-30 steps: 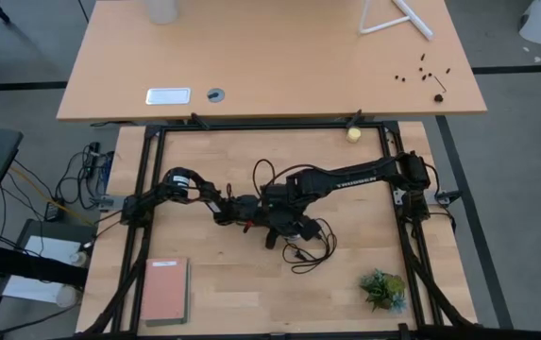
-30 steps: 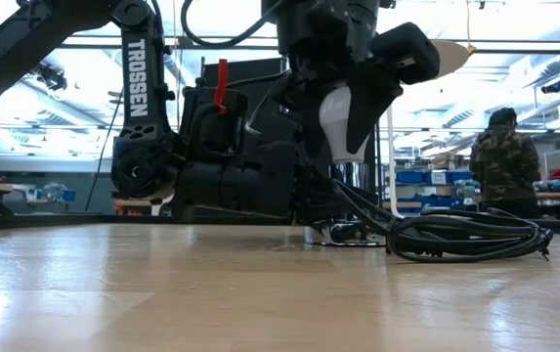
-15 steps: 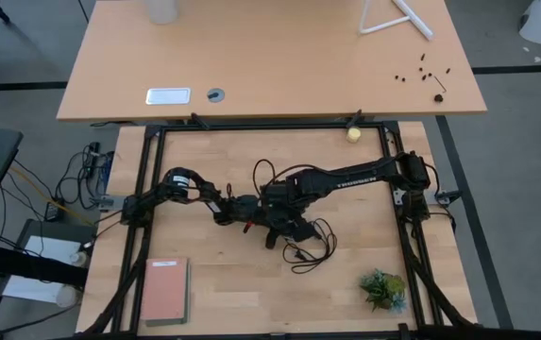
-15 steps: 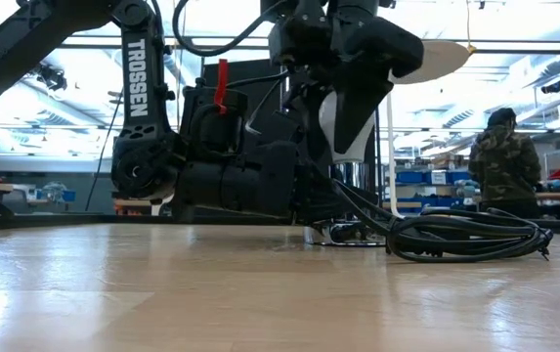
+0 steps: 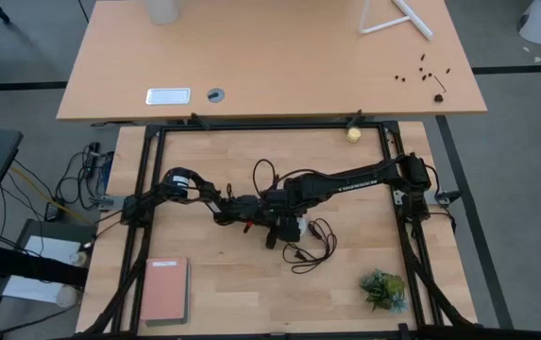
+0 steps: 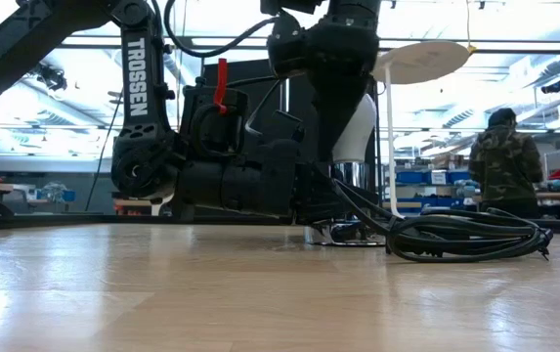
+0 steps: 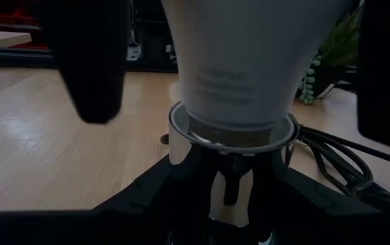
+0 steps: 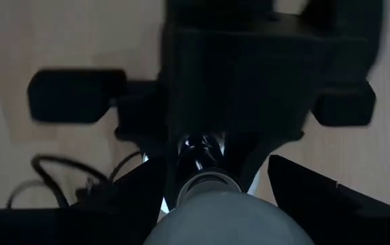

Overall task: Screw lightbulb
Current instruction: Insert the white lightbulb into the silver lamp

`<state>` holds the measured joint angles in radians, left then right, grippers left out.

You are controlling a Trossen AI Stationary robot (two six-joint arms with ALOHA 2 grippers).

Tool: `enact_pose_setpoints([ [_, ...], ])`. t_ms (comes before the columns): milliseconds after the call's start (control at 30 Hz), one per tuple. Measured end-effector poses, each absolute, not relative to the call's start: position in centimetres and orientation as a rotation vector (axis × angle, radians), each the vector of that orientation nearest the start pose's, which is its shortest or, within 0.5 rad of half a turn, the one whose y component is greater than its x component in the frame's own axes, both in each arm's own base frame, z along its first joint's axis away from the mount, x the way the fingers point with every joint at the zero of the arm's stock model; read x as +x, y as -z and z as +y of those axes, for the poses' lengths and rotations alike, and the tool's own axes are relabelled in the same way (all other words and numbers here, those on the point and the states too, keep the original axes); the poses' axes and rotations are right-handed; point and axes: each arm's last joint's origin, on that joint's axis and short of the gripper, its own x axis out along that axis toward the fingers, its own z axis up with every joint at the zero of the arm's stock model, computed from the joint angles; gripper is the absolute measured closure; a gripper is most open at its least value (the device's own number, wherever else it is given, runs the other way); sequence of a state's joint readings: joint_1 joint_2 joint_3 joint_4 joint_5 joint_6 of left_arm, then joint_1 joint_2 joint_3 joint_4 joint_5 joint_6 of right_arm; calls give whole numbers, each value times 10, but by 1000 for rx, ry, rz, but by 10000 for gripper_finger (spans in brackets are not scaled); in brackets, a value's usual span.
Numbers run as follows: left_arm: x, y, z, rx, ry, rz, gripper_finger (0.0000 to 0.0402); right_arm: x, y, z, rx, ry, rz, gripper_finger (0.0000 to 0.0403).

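The white frosted lightbulb [image 6: 360, 132] stands upright with its narrow base in the round silver socket [image 7: 181, 129] at mid-table; it also shows in the high view [image 5: 295, 228]. My right gripper [image 6: 343, 112] comes down over the bulb and is shut on it. Its fingers [image 7: 89, 68] show on either side of the bulb in the left wrist view. My left gripper [image 7: 225, 197] lies low and level from the table's left, shut on the socket below its rim. The socket's black cord [image 6: 465, 240] lies coiled on the table to the right. My left gripper holds the socket's stem [image 7: 225, 178] under the silver rim between its two fingers. It comes in level from the table's left. The socket sits upright, low over the table. My right gripper holds the bulb's wide upper part [image 8: 225, 221] between its two fingers, from above, pointing down. The gripper's body hides the place of contact. The bulb stands upright with its base inside the socket's rim [image 8: 208, 182].
A small yellowish ball [image 5: 353, 134] lies at the table's far edge. A green plant [image 5: 383, 288] sits near right and a pink book [image 5: 165, 290] near left. The cord [image 5: 308, 247] loops just near of the grippers. A person [image 6: 504, 161] stands in the room behind.
My right gripper has turned about its upright axis over the bulb, roughly an eighth of a turn. One finger now stands in front of the bulb in the low view, where before the fingers flanked it. The bulb stays upright in the socket.
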<state>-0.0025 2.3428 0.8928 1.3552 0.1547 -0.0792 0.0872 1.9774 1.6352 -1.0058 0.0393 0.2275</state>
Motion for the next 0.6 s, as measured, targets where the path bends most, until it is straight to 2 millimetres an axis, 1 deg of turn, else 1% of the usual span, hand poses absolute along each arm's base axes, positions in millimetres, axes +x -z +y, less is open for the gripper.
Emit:
enact_pose_setpoints([
  [233,389,-48,-5,-96,152,102,213,395,-226,33,306,309,1318,138],
  [600,389,-48,-5,-115,151,103,213,394,-225,32,578,566,1263,138],
])
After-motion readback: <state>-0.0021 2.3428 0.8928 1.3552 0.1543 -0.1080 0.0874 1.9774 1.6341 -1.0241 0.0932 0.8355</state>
